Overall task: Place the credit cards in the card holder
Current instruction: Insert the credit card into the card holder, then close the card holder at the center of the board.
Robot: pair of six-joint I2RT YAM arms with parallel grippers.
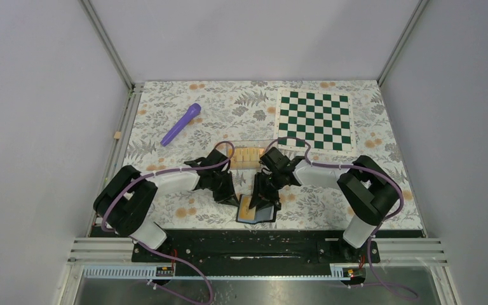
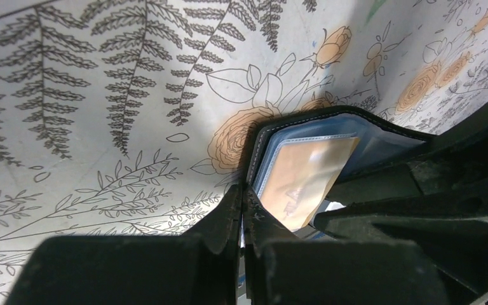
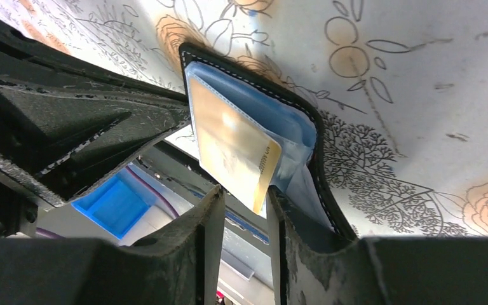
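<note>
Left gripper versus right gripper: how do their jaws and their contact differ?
The black left gripper is shut, tips at the edge of the black folding wallet; the black right gripper stands open. A corner of the thin orange card reaches between the right gripper's fingers; the wallet's edge is pinched between the left gripper's. Both are at the wallet.

Robotics lab test cell: plain pale panel walls (image 1: 38,127) framed by aluminium posts (image 1: 107,41); two cabled robot arms (image 1: 165,181) bolted to a black base rail (image 1: 248,244); floral-print table cover (image 1: 229,111) — green-and-white checkerboard sheet (image 1: 314,119) lying flat on it.
</note>
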